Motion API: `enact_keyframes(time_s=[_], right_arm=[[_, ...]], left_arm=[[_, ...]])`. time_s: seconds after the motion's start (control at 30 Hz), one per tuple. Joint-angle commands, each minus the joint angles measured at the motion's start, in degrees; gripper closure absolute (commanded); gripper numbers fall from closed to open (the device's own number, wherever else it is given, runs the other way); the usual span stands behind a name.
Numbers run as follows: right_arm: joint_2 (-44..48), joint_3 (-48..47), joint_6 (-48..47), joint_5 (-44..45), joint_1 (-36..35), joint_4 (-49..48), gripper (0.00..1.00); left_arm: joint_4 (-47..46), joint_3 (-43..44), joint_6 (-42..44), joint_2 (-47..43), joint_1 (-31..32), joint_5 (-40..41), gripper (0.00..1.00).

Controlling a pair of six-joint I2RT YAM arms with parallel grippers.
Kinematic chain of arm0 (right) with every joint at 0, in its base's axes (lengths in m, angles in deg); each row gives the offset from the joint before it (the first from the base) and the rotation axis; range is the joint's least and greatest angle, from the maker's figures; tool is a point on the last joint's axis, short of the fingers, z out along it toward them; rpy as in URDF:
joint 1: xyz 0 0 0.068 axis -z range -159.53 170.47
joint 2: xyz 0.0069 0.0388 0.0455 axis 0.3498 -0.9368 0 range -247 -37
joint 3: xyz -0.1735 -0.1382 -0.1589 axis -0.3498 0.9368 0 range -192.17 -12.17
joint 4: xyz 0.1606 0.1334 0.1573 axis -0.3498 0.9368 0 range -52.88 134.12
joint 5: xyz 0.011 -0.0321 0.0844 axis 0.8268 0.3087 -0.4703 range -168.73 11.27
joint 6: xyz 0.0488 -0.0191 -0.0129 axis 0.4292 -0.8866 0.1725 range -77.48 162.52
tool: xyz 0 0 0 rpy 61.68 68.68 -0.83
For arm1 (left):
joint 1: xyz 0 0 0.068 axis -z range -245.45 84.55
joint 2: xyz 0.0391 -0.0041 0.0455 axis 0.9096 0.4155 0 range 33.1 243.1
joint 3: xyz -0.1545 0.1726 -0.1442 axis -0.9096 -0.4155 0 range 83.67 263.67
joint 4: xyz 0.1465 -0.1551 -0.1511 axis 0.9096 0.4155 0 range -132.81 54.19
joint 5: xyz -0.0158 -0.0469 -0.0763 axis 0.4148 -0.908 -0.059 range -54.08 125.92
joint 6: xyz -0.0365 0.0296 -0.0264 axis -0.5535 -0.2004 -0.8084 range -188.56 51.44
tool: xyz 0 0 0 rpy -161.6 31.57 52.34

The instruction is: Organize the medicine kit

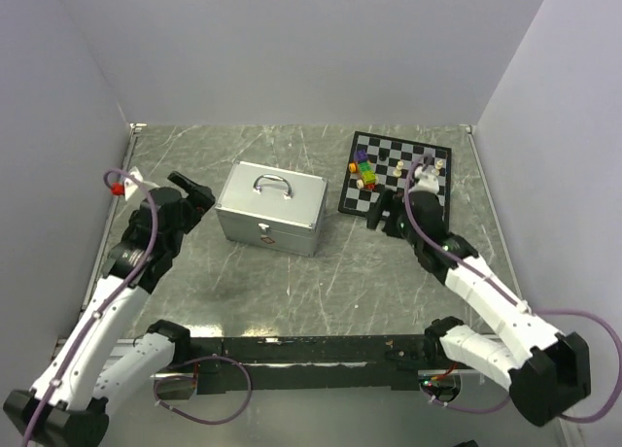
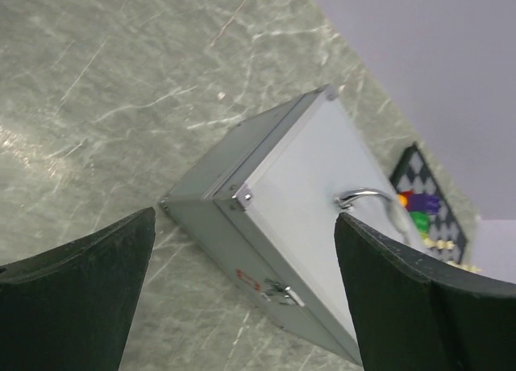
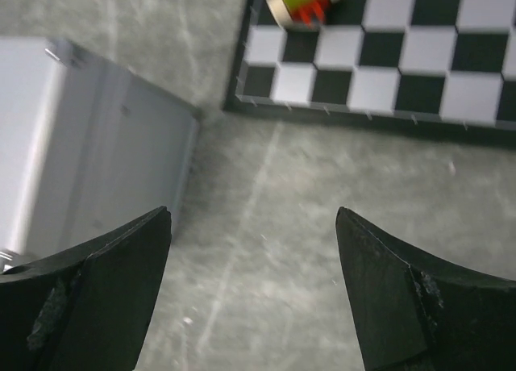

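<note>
The medicine kit (image 1: 270,209) is a silver metal case with its lid closed and its curved handle (image 1: 272,185) on top, standing mid-table. My left gripper (image 1: 197,191) hovers just left of it, open and empty. In the left wrist view the kit (image 2: 322,202) shows between the spread fingers of that gripper (image 2: 244,218), with its front latch (image 2: 278,290) and red sticker visible. My right gripper (image 1: 382,212) is open to the right of the kit, above bare table. The right wrist view has the kit's side (image 3: 81,145) at left and this gripper (image 3: 251,211) holding nothing.
A black-and-white chessboard (image 1: 398,175) lies right of the kit, behind the right gripper, with several small coloured pieces (image 1: 365,172) on it; one green and red piece (image 3: 302,0) shows in the right wrist view. Grey walls close in the table on three sides.
</note>
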Motion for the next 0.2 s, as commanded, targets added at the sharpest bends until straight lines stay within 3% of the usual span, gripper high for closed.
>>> enact_keyframes(time_s=[0.0,0.17], right_arm=[[5.4,5.2,-0.8,4.1,-1.0,1.0,0.11],[8.2,4.9,-2.3,4.9,-1.1,2.9,0.09]], left_arm=[[0.9,-0.4,0.9,0.7,-0.3,-0.2,0.04],[-5.2,-5.5,4.0,-2.9,-0.3,-4.1,0.04]])
